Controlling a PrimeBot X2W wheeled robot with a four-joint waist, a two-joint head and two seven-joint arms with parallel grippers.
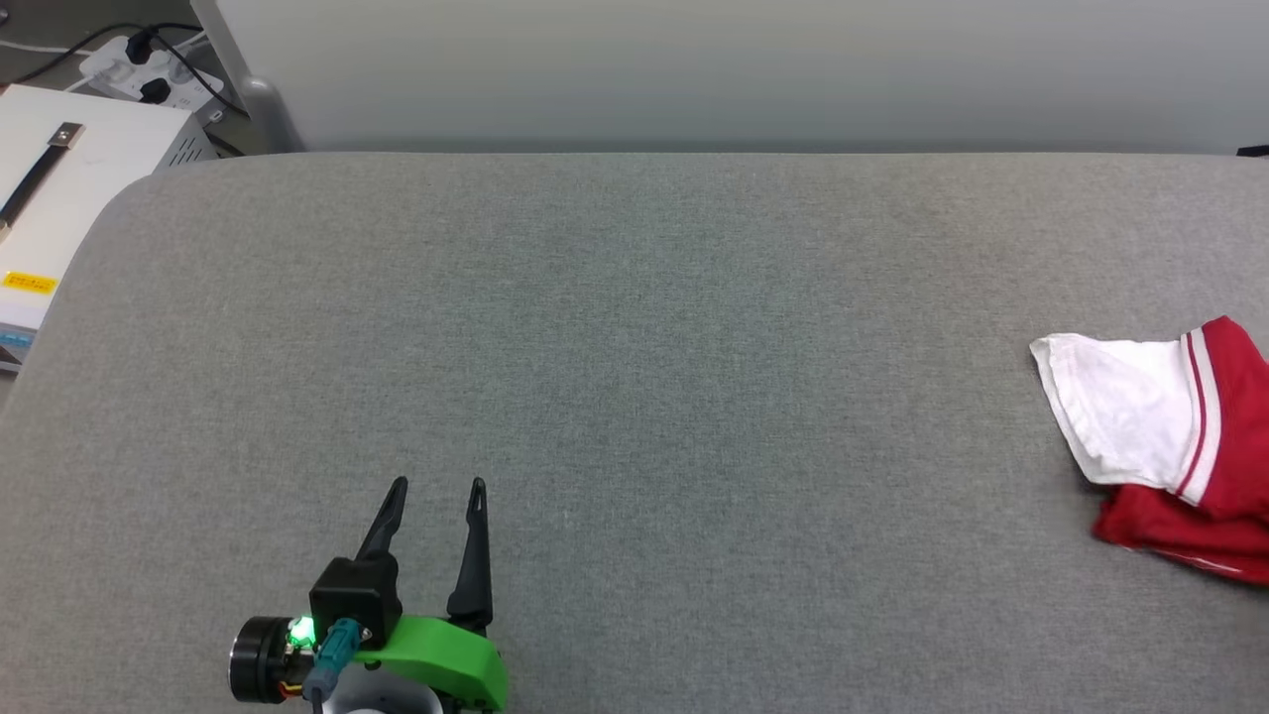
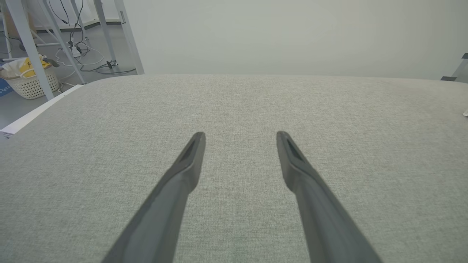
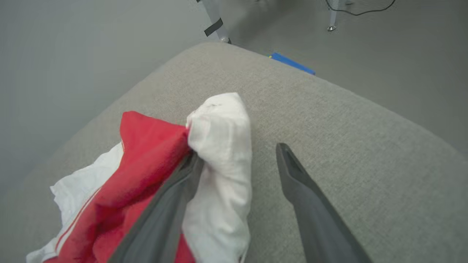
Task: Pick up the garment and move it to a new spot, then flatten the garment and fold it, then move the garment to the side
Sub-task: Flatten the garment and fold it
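The garment [image 1: 1180,436] lies crumpled at the right edge of the grey padded table [image 1: 634,327], a white sleeve over red cloth, partly cut off by the picture's edge. In the right wrist view the garment [image 3: 153,153] is bunched on the table corner. My right gripper [image 3: 237,151] stands open over it. White and red cloth drapes over its left finger and hides that tip; its right finger [image 3: 292,175] is bare above the table. My left gripper [image 1: 437,484] is open near the front left, far from the garment, with nothing between its fingers [image 2: 190,160].
A white box [image 1: 59,188] and a power strip [image 1: 139,64] sit past the table's left edge. A laundry basket [image 2: 31,82] and metal legs stand on the floor to the left. The table's rounded right corner [image 3: 226,47] drops to floor with a blue item [image 3: 292,64].
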